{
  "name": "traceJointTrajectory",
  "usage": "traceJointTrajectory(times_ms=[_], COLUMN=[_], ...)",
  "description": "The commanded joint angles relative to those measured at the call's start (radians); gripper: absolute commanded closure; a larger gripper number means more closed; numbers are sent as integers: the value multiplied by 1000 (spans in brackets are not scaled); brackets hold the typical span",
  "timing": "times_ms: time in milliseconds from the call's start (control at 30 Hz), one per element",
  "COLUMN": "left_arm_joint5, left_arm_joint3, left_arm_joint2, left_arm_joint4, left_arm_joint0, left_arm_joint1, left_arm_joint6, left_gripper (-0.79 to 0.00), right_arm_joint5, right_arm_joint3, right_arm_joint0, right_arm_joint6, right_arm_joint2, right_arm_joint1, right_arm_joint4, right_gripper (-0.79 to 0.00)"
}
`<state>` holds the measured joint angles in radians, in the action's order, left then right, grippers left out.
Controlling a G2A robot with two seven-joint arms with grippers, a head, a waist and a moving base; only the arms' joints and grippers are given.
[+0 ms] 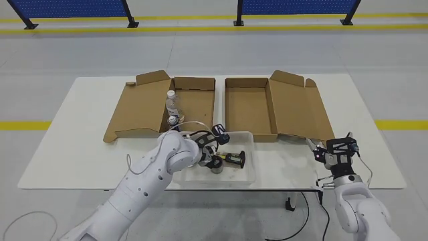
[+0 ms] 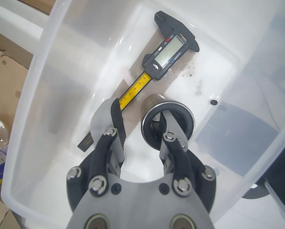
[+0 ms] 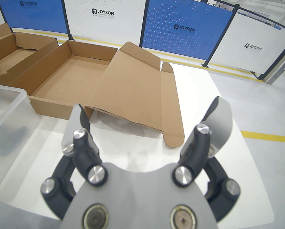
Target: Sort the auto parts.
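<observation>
A clear plastic bin [image 2: 37, 72] at the table's front middle holds a steel ring bearing [image 2: 154, 101] and a black digital caliper [image 2: 171, 51] with a yellow scale. My left gripper [image 2: 142, 115] is down inside the bin [image 1: 251, 167], open; one finger sits in the bearing's bore, while the other stands outside its wall, over the caliper's scale. From above, the left gripper [image 1: 212, 157] is beside the caliper [image 1: 234, 158]. My right gripper [image 3: 148, 113] hovers open and empty over the table's front right [image 1: 334, 148].
Two open cardboard boxes stand behind the bin: the left box [image 1: 194, 104] with bottles [image 1: 172, 104] by its wall, and the right box [image 1: 247, 110], bare inside, its lid flap [image 3: 137, 96] lying just ahead of my right gripper.
</observation>
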<state>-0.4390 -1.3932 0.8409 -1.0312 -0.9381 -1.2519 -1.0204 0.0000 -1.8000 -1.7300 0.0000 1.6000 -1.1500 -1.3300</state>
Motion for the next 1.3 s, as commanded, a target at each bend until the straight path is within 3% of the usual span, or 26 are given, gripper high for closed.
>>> traceJointTrajectory(times_ms=[0,167,400,467,500,567,1000,1267], left_arm_joint5=[0,-3,-4,-3,-3,-2,18,15], left_arm_joint3=[7,19,25,25,25,26,-34,-173], left_arm_joint2=[-2,-5,-7,-7,-8,-7,34,122], left_arm_joint4=[-2,12,1,-3,-5,-7,-23,36], left_arm_joint0=[1,3,4,3,3,3,-14,-60], left_arm_joint1=[0,-1,0,1,1,2,14,38], left_arm_joint6=[3,8,10,10,11,12,42,11], left_gripper=[-326,-256,-234,-145,-46,0,0,0], right_arm_joint5=[0,0,0,0,0,0,0,0], right_arm_joint3=[0,0,0,0,0,0,0,0], right_arm_joint0=[0,0,0,0,0,0,0,0], right_arm_joint6=[0,0,0,0,0,0,0,0], right_arm_joint2=[0,0,0,0,0,0,0,0], right_arm_joint1=[0,0,0,0,0,0,0,0], right_arm_joint4=[0,0,0,0,0,0,0,0], right_gripper=[-785,-785,-785,-785,-785,-785,-785,-785])
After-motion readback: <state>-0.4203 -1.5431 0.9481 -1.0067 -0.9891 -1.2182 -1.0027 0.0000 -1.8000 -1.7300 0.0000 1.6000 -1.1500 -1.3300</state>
